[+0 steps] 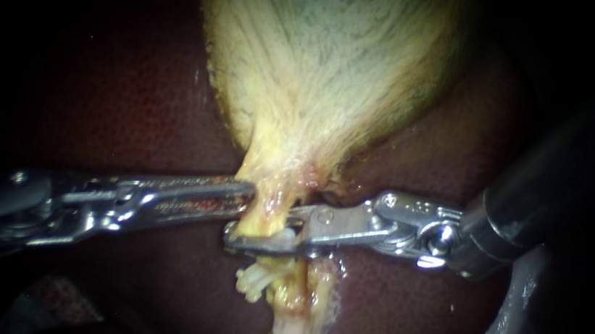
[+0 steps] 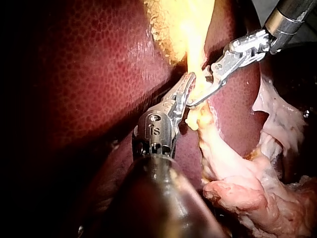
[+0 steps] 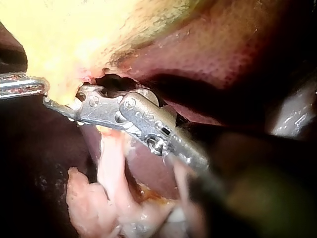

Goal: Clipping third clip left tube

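Note:
The pale yellow gallbladder point(image 1: 321, 67) narrows downward into a thin tube point(image 1: 271, 215) that runs on over the dark red liver point(image 1: 122, 99). My left instrument point(image 1: 245, 197) comes in level from the left, its jaws shut on the gallbladder's neck right where the tube starts. My right instrument point(image 1: 262, 226) reaches in from the right, and its jaws take the tube from two sides just below the left one. In the left wrist view my left instrument point(image 2: 188, 84) meets my right instrument point(image 2: 199, 91) at the yellow stalk. Pale ribbed lumps point(image 1: 254, 281), perhaps clips, sit on the tube below the jaws.
Whitish-pink loose tissue point(image 2: 247, 193) trails from the tube beyond the jaws and shows under my right instrument point(image 3: 62, 101) as a pale strand point(image 3: 111, 163). A glossy pale fold point(image 1: 507, 333) lies under the right instrument's dark shaft point(image 1: 543, 191). Liver surrounds everything.

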